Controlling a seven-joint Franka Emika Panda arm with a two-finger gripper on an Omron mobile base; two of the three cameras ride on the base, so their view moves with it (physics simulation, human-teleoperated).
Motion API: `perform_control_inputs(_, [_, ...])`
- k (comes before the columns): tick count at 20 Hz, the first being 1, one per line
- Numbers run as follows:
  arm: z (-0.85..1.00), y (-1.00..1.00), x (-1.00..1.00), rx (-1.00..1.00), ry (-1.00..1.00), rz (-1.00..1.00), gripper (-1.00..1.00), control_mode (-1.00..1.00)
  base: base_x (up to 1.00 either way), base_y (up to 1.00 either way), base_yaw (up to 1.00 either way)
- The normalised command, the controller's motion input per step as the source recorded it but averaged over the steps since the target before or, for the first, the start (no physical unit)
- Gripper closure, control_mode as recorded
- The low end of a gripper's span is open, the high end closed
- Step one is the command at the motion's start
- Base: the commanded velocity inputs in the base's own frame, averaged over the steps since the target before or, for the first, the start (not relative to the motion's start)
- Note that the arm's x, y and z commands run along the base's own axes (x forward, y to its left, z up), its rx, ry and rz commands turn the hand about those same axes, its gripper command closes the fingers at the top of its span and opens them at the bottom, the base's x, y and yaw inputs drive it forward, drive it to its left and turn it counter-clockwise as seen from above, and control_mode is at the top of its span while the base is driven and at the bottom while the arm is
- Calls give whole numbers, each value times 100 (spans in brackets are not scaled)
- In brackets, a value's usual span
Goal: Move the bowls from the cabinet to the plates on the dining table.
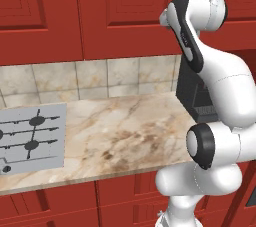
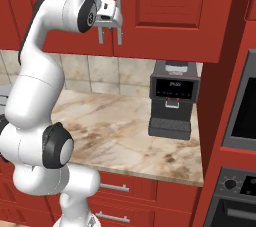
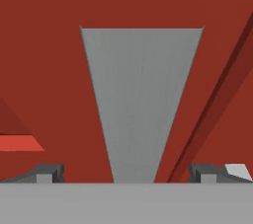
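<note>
Cabinet: I see the red wooden wall cabinet (image 2: 165,11) straight ahead of the fingers, raised-panel doors shut, so I cannot tell what it holds.
Counter: below the fingers runs a beige marble counter (image 1: 125,131) with brown veins and a smooth, glossy top; a pale stone-tile backsplash (image 1: 90,78) rises behind it.
Cooktop: a flat grey cooktop (image 1: 31,138) with dark round burners is set into the marble, well off to the left of the fingers and lower.
Coffee machine: a boxy black coffee machine (image 2: 171,106) stands on the marble, below the fingers and to their right; its front panel has small marks I cannot read.
Oven: a dark oven front (image 2: 240,121) with a round knob sits far right of the fingers.
Handle: a long grey bar handle (image 3: 141,99) runs up the middle of the hand view, right between the two tips, matte and straight; in the right base view it stands upright on the door edge.
Gripper: the gripper (image 2: 110,21) is up at the handle, tips spread wide on either side of the bar, not pressing it.
</note>
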Motion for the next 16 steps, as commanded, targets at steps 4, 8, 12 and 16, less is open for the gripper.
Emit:
perform_control_inputs(4, [0, 0, 0, 0, 0, 0, 100, -100, 0, 0, 0])
perform_control_inputs(8, [0, 0, 0, 0, 0, 0, 100, -100, 0, 0, 0])
perform_control_inputs(12, [0, 0, 0, 0, 0, 0, 100, -100, 0, 0, 0])
perform_control_inputs(16, [0, 0, 0, 0, 0, 0, 100, -100, 0, 0, 0])
